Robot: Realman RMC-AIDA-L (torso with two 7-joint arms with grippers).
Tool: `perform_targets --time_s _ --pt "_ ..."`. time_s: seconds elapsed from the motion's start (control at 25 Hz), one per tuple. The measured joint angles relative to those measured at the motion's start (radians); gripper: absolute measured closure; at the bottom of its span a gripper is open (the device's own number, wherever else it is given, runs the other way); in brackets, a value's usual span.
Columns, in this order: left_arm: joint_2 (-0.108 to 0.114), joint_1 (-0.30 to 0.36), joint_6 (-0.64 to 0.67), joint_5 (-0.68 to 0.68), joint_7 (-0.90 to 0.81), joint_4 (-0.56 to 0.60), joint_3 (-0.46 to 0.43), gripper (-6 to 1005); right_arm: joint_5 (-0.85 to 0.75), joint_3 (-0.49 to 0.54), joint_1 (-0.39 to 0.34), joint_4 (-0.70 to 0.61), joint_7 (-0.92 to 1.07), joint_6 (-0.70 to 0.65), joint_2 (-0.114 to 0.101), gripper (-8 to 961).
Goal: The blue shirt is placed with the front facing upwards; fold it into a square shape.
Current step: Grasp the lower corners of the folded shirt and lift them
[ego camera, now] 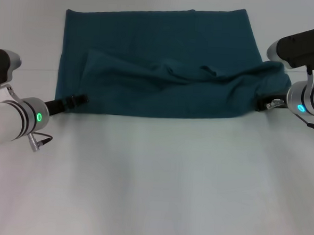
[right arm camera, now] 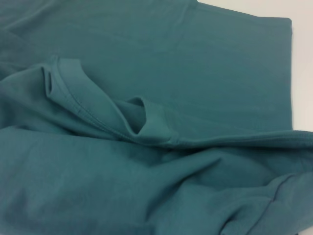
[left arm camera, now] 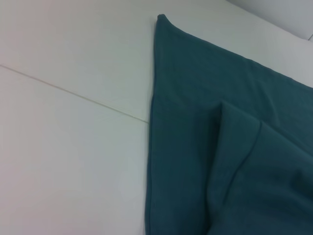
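**A:** Head view first: where does the blue shirt [ego camera: 165, 65] lie?

**B:** On the white table [ego camera: 152, 192], spread wide across its far half. The near portion is folded up over the rest in a rumpled band, and the neck opening [right arm camera: 146, 120] shows in the right wrist view.

**A:** Any lettering?

**B:** None visible; only plain teal cloth.

**A:** The left gripper [ego camera: 75, 100]?

**B:** Low at the shirt's near left corner, its dark tip touching the edge. Whether its fingers are apart or together, I cannot tell.

**A:** And the right gripper [ego camera: 268, 104]?

**B:** At the near right corner, against the bunched cloth. Its fingers are mostly hidden, so again I cannot tell.
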Motion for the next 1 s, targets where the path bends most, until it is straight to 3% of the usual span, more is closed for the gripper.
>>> perform_targets --time_s 0.84,1.0 --pt "0.001 -0.023 -0.013 0.005 0.010 0.043 0.003 233 0.000 -0.002 0.000 0.000 0.000 0.002 0.000 929" --pt "0.006 -0.040 -0.019 0.010 0.033 0.073 0.005 378 0.000 -0.002 -0.001 0.000 0.000 0.002 0.000 929"
